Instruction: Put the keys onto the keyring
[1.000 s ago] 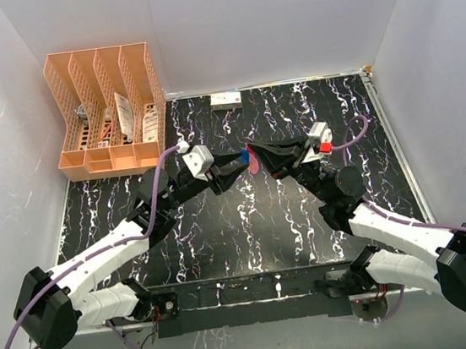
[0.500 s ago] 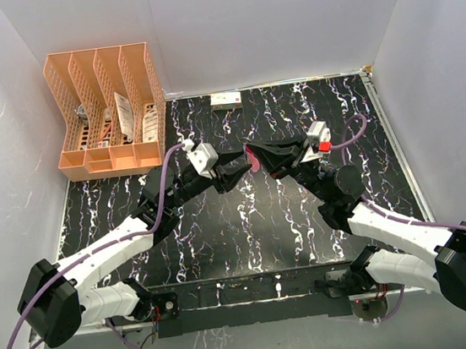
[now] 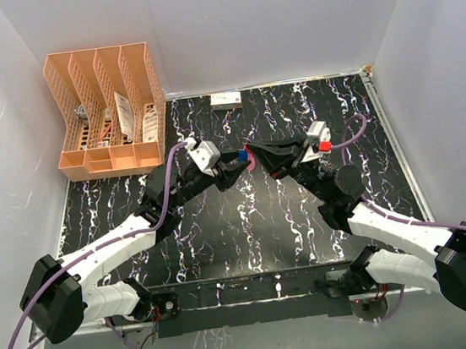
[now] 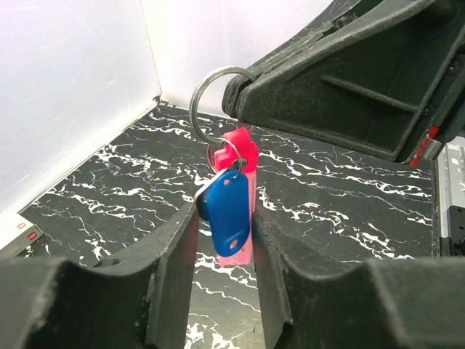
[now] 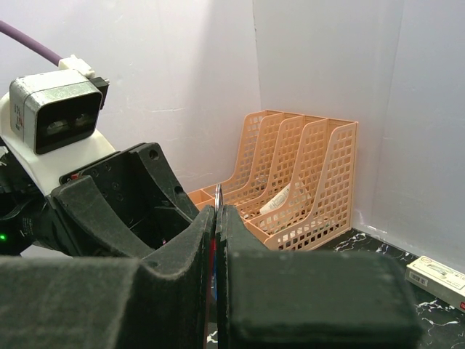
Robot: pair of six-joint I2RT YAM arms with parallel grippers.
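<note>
Item 1: keyring, a thin metal ring (image 4: 194,98) joined to a short red-pink strap (image 4: 243,149). I see it held above the black marbled table (image 4: 109,182), mid-scene between both arms. In the left wrist view its long axis runs up-down, ring end uppermost.
Item 2: blue-headed key (image 4: 227,211), lying flat against the strap along the same axis.
Item 3: right gripper (image 5: 216,225), jaws pressed together on the ring.
Item 4: left gripper (image 3: 236,161), jaws still partly open around the key.
</note>
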